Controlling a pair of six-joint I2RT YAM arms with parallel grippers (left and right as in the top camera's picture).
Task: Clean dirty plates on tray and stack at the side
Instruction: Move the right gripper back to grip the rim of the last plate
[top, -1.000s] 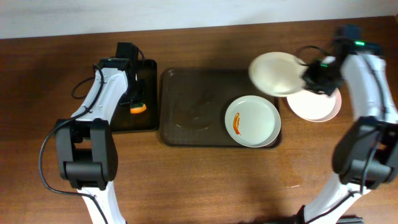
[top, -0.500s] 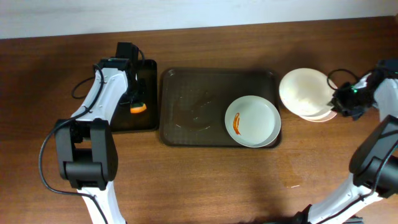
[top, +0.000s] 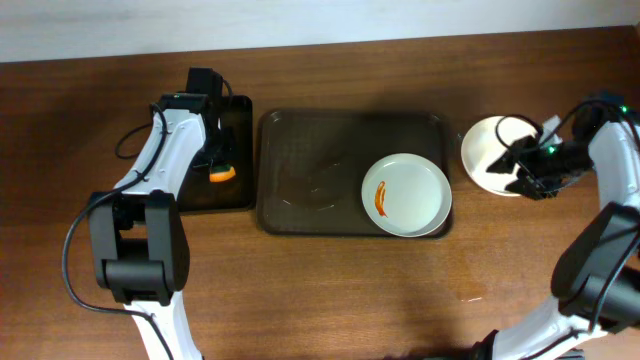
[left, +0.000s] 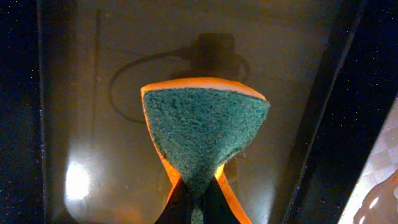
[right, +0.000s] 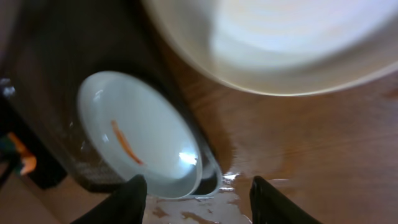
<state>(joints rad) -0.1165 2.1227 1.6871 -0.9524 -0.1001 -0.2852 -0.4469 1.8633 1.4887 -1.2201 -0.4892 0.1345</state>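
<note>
dirty plate: last one w/ orange-red streak (top: 380, 198); plate (top: 408, 195) sits lower right in the brown tray (top: 310, 170), flat, not yet wiped.
R gripper: right gripper (right: 198, 185) has fingers spread wide, nothing between them. In overhead it sits mid-right of frame, at the right edge of the stack.
change (R): 1 s ago it carried a clean plate in the air over the tray's upper-right corner; half a sec ago the plate hung over the stack; now the plate is down and let go.
stack: wiped plates (top: 490, 150) on the table (top: 330, 290), just right of the tray. Looks like 2 high; edges merge in overhead, so count is a judgement.
meaning: 2 of 3 done by my read; the streaked plate is the remaining job.
L gripper: left gripper (left: 196, 202) pinched tight on the green/orange sponge (left: 205, 130), hanging over the black tray (top: 238, 190), left of frame. No shift across the 3 overhead shots.
next (guess): sponge has to cross to the streaked plate.
</note>
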